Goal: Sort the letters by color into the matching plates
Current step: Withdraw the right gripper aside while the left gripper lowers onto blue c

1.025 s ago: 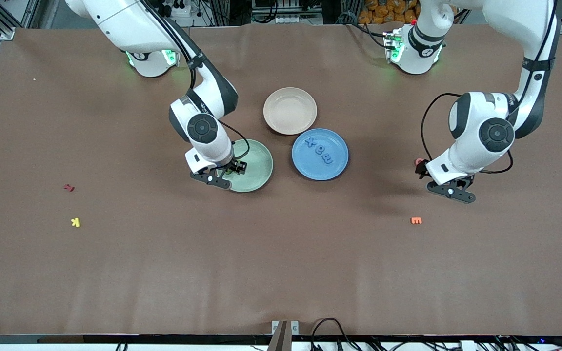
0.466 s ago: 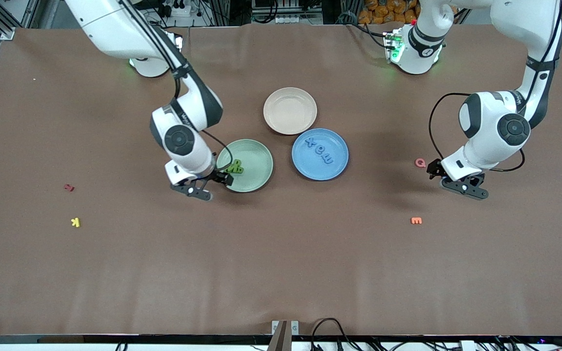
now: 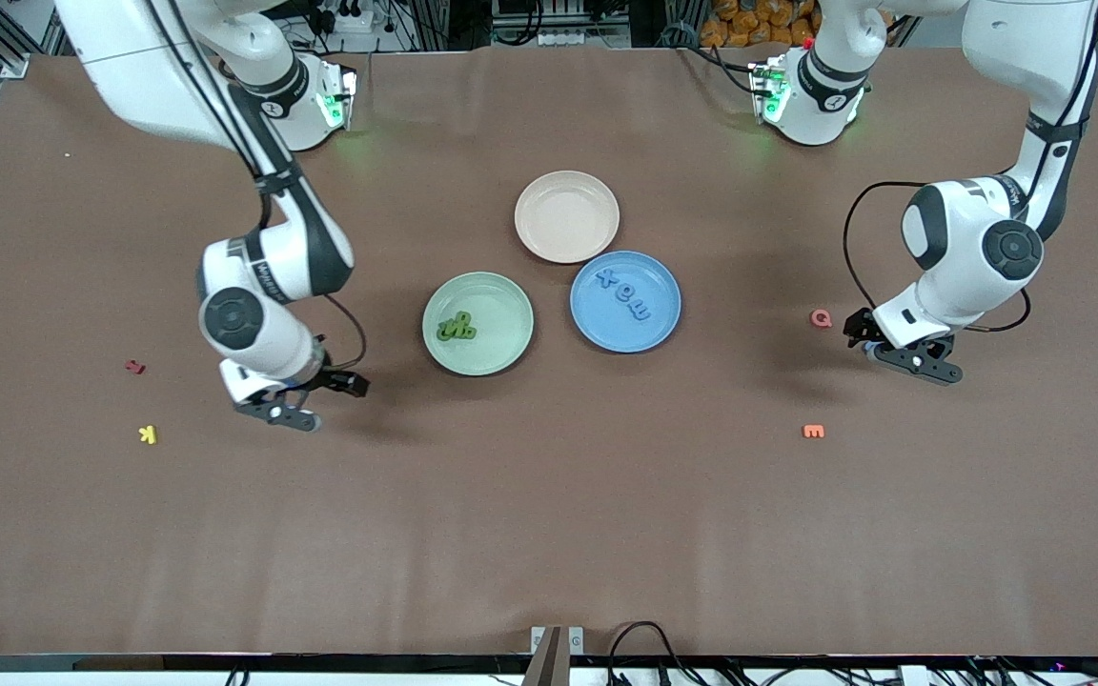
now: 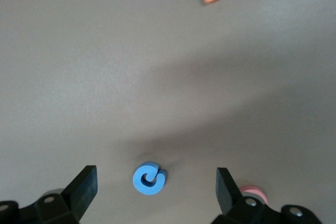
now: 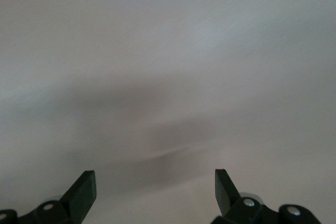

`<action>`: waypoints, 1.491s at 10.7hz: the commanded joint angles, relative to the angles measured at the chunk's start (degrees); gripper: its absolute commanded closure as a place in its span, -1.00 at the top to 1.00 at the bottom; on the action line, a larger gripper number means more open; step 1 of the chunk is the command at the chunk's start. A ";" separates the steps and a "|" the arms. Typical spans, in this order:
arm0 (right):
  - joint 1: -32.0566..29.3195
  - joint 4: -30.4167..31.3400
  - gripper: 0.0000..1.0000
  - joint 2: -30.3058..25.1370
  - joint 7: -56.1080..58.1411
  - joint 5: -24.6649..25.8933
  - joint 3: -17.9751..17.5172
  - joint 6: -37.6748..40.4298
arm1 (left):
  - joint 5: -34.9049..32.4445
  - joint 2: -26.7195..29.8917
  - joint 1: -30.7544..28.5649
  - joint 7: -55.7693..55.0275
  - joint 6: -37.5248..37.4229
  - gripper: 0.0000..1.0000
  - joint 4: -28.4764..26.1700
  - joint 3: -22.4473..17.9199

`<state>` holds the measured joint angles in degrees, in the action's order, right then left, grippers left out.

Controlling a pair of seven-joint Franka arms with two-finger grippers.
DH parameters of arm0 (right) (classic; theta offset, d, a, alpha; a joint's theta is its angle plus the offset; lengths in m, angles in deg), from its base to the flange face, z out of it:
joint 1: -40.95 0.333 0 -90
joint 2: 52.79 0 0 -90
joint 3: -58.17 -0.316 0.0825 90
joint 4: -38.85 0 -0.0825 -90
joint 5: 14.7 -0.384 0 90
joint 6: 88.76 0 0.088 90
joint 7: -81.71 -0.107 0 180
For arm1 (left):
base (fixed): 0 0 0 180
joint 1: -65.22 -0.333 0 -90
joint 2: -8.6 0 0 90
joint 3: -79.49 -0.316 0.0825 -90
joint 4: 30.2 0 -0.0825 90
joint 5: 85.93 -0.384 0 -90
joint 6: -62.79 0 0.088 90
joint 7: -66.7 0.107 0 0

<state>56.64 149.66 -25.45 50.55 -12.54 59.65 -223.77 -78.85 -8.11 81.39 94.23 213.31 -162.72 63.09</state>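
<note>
Evenly and brightly lit from overhead, with soft shadows on the brown table (image 3: pixel 549 534) under both arms, green glow at the arm bases, right wrist view smeared by motion blur, left wrist view mildly soft.

Dark green letters (image 3: pixel 457 327) lie in the mint green plate (image 3: pixel 504 333); blue letters (image 3: pixel 624 292) lie in the blue plate (image 3: pixel 656 329). Beside the blue plate, the third plate (image 3: pixel 567 216) is beige-pink, all on the plain brown table (image 3: pixel 549 534).
</note>
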 commanded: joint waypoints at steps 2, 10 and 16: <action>-6.09 -0.43 1.00 -0.80 10.75 -0.49 2.56 0.89 | 8.82 -3.67 -0.52 9.46 2.32 1.00 -0.29 -0.65; -16.56 -1.13 1.00 -2.81 23.77 -0.49 2.48 0.89 | 9.00 -5.87 -0.26 8.68 2.32 1.00 -0.90 -0.92; -18.14 -1.48 1.00 -11.24 29.13 -0.84 3.18 9.48 | 8.91 -5.70 -0.52 9.65 2.32 0.85 -0.82 -1.18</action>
<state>39.70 147.62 -31.72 76.87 -12.55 63.16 -218.68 -71.78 -13.92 80.65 101.64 214.81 -163.35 62.56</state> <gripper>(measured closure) 0.000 0.031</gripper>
